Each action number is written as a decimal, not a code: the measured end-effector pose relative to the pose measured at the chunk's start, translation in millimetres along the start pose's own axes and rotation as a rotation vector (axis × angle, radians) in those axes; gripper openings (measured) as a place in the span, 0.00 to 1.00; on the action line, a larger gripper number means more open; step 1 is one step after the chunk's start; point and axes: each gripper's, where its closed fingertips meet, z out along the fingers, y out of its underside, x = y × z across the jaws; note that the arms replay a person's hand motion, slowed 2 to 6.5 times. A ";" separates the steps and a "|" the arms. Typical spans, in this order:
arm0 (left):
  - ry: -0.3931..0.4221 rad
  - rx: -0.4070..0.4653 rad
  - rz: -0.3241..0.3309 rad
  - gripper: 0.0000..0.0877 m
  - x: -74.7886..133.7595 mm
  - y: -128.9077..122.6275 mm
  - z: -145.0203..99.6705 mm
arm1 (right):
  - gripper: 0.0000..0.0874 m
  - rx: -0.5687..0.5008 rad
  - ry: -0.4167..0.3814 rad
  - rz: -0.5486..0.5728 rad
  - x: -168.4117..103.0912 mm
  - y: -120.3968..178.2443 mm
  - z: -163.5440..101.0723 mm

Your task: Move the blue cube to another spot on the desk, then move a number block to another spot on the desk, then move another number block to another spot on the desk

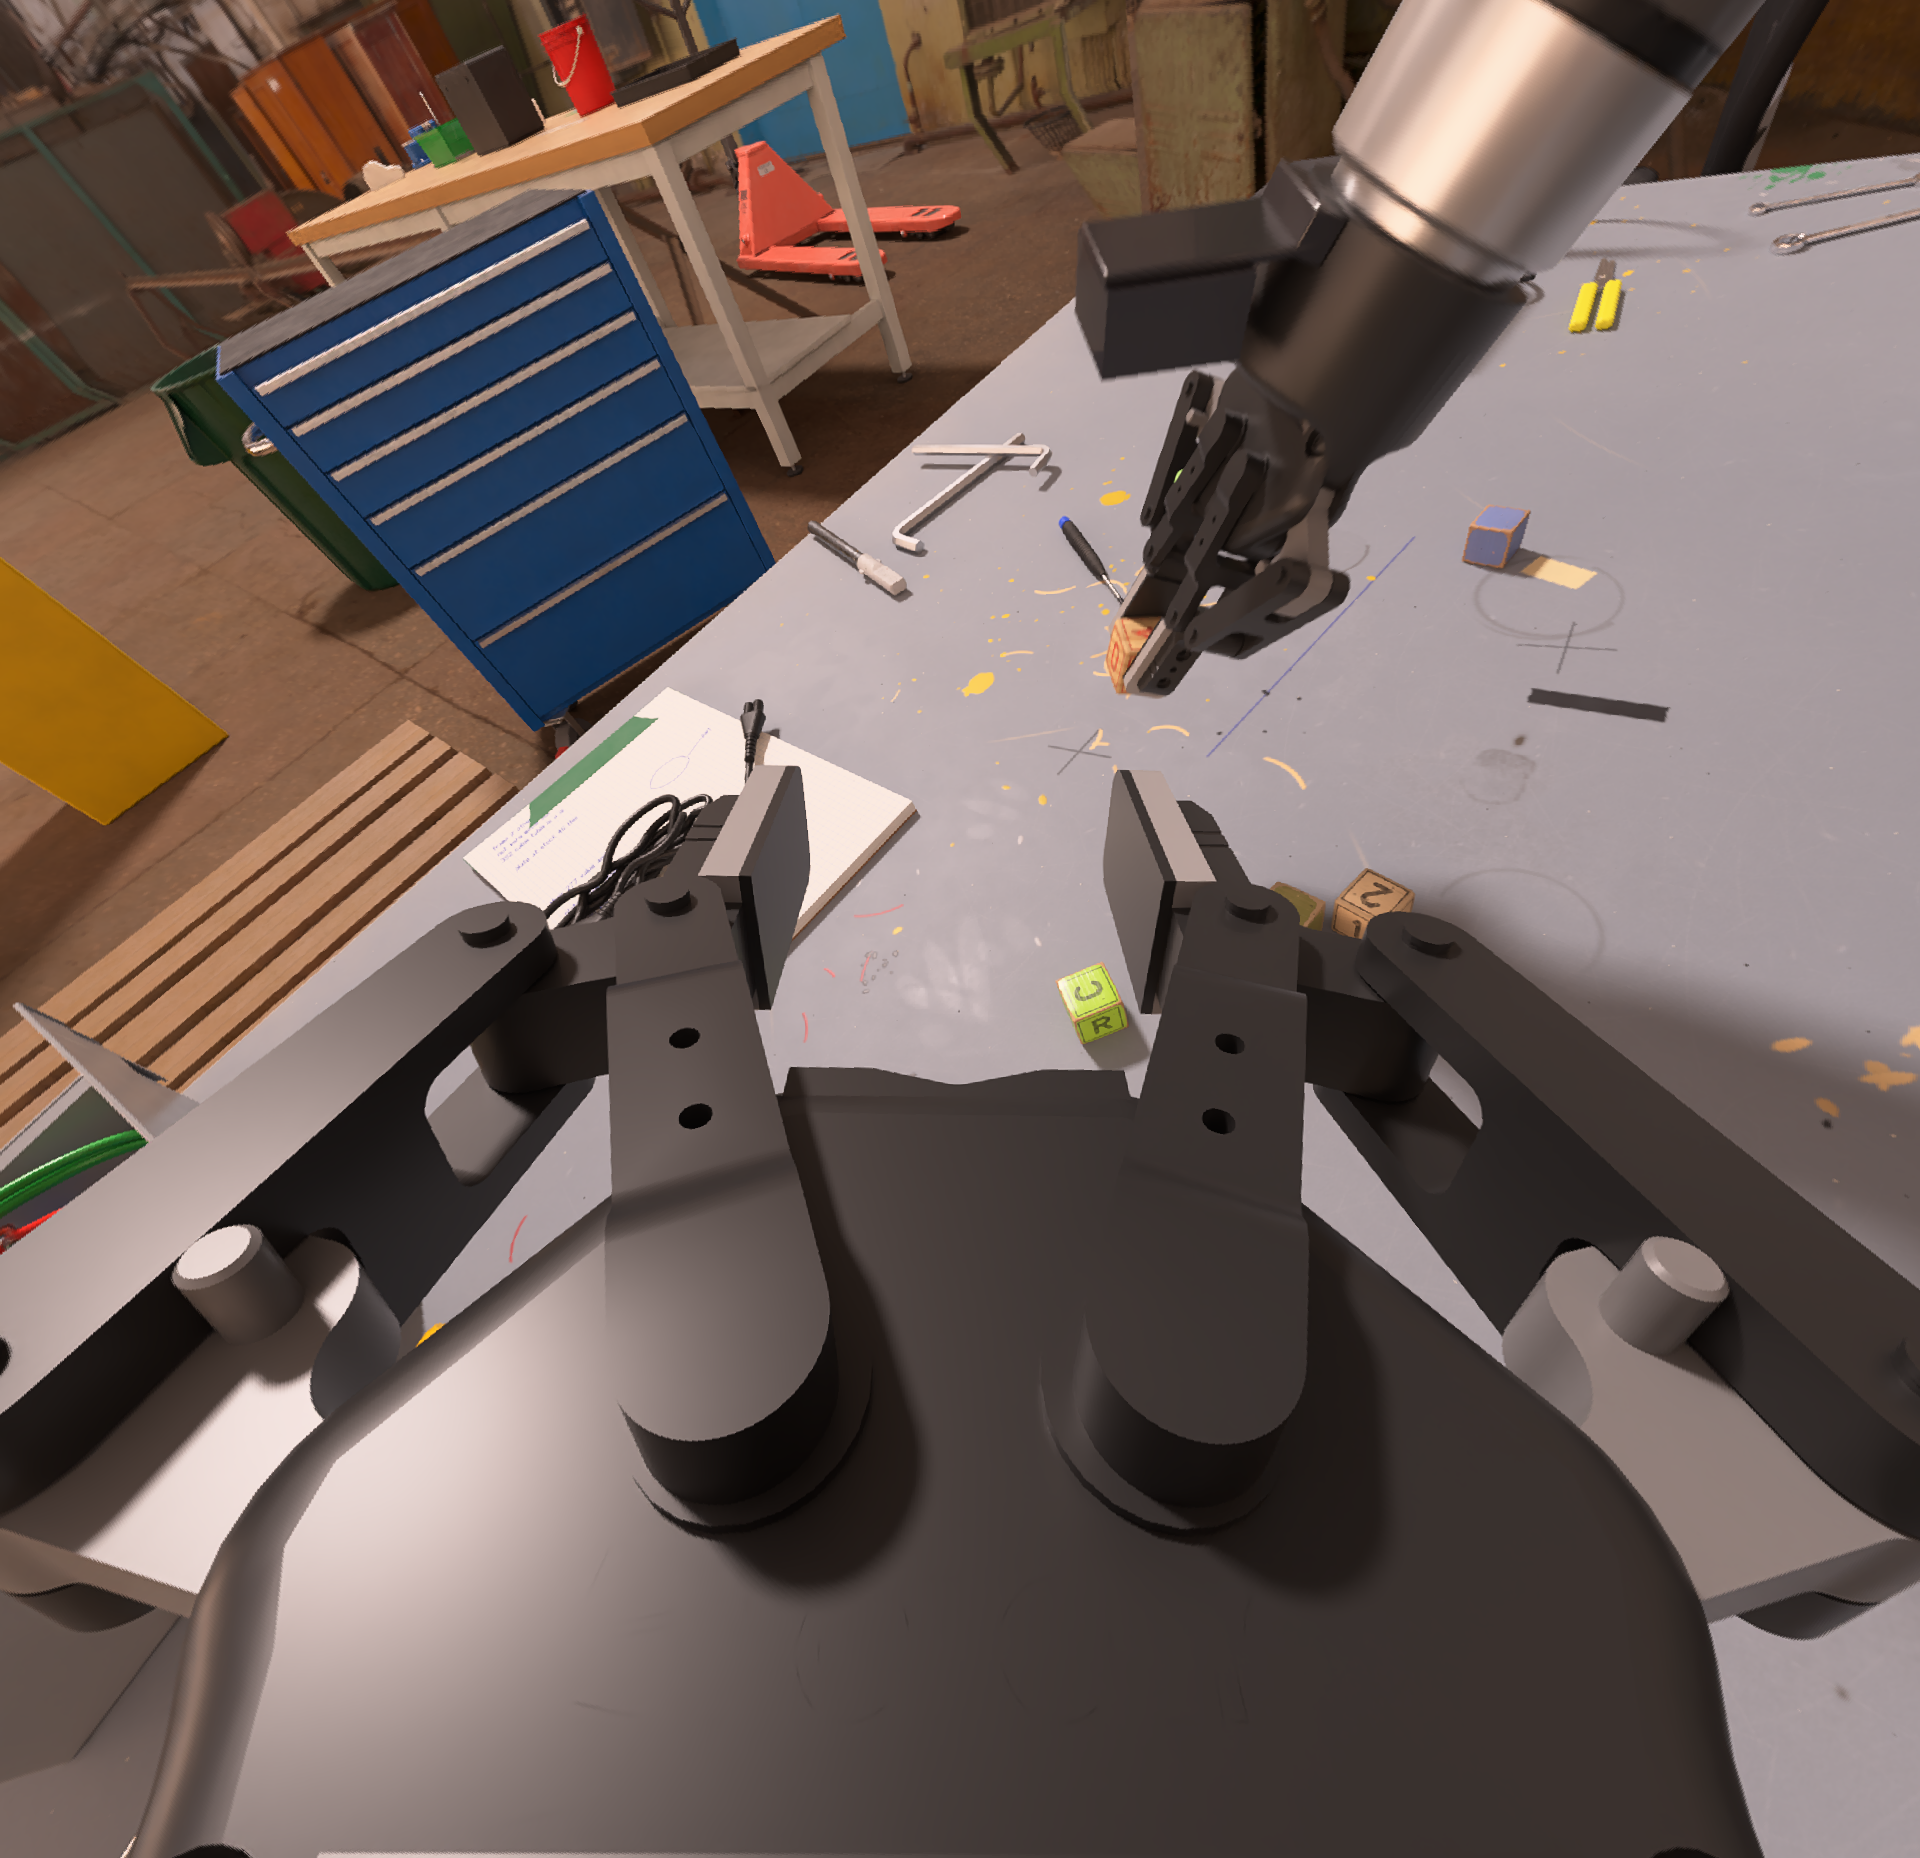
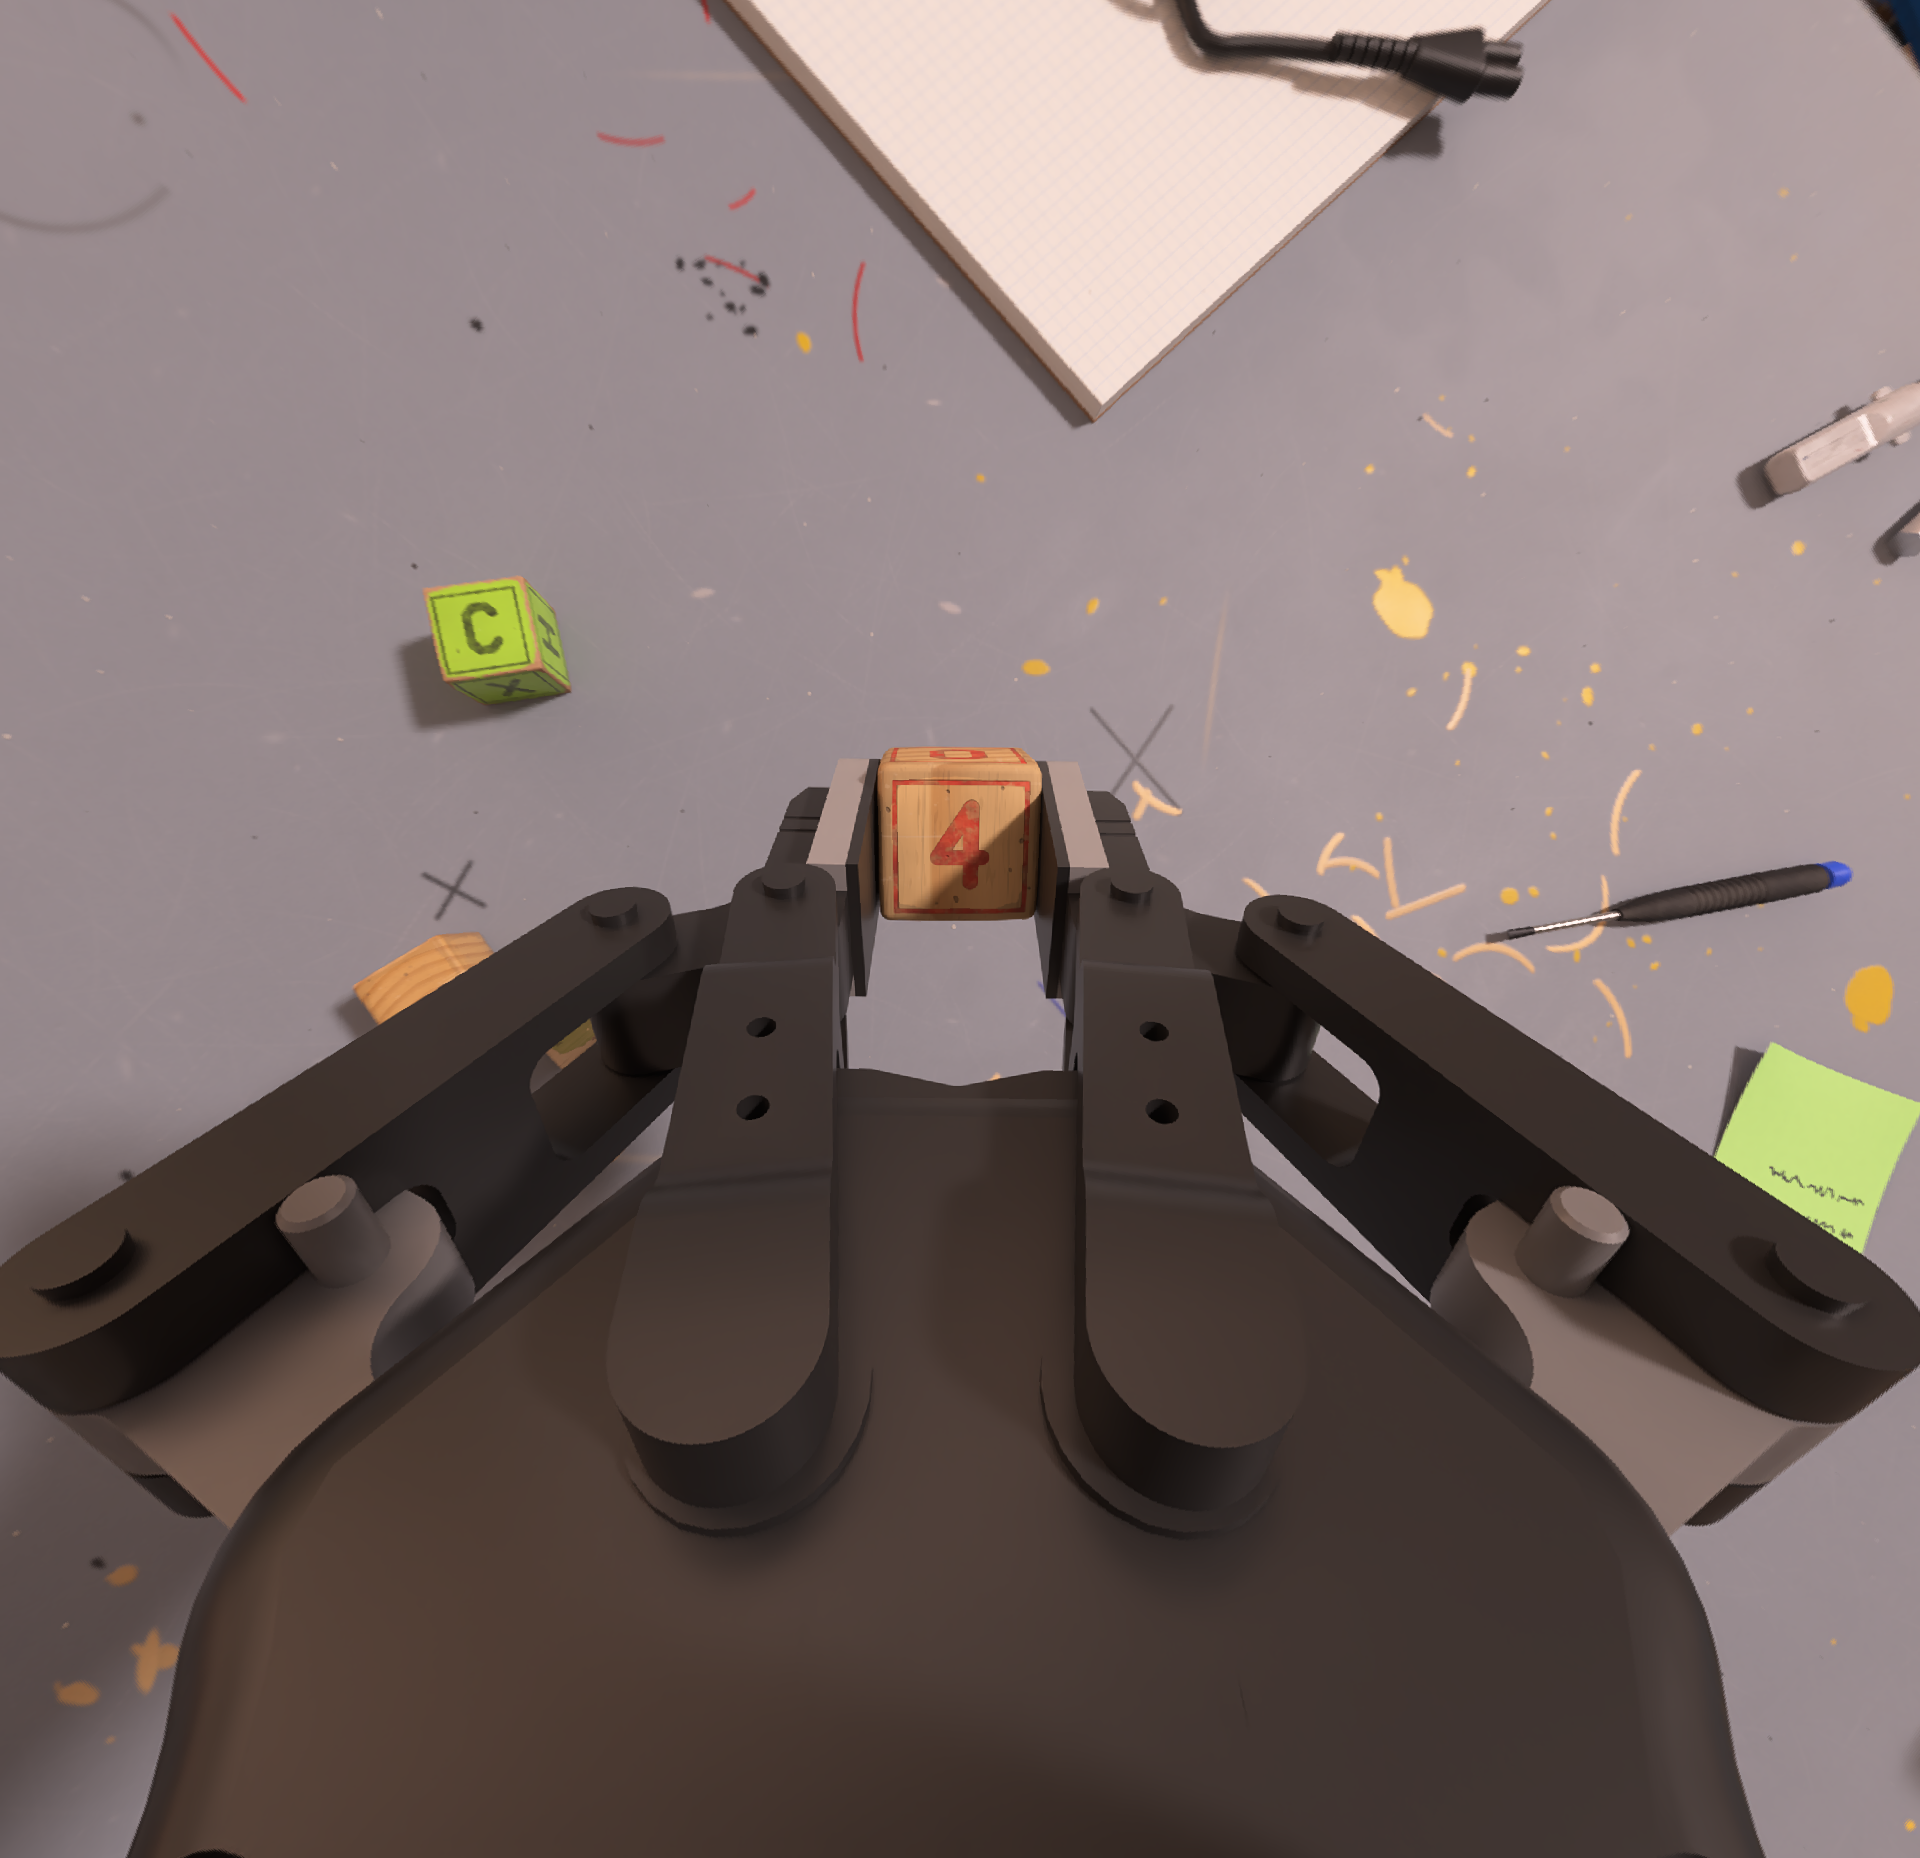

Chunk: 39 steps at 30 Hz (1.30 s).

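Observation:
My right gripper (image 2: 958, 821) is shut on a wooden number block with red markings (image 2: 958, 834), held between both pads. It also shows in the left wrist view (image 1: 1127, 653), low over the grey desk (image 1: 1455, 977). The blue cube (image 1: 1496, 538) sits on the desk at the far right. My left gripper (image 1: 956, 821) is open and empty above the desk. A second wooden number block with dark markings (image 1: 1374, 899) lies just right of my left gripper's right finger. A green letter block (image 1: 1091, 1003) (image 2: 497, 639) sits near it. Another wooden block (image 2: 421, 974) is half hidden behind my right gripper's linkage.
A white notepad (image 1: 727, 800) (image 2: 1122, 177) with a black cable (image 2: 1403, 47) lies at the desk's left edge. A blue-capped screwdriver (image 2: 1683, 899), a marker (image 1: 857, 559), hex keys (image 1: 966, 483), yellow pliers (image 1: 1595, 302), wrenches and a green sticky note (image 2: 1818, 1143) lie around. A blue drawer cabinet (image 1: 488, 437) stands beside the desk.

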 end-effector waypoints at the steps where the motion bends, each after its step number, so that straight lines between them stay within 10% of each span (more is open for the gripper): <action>1: 0.000 -0.001 0.001 0.59 0.1 0.2 0.2 | 0.29 0.011 0.000 0.003 0.3 -1.5 -4.8; 39: 0.001 -0.047 0.024 0.59 6.2 7.4 11.9 | 0.29 0.157 0.177 0.279 72.3 42.3 -149.0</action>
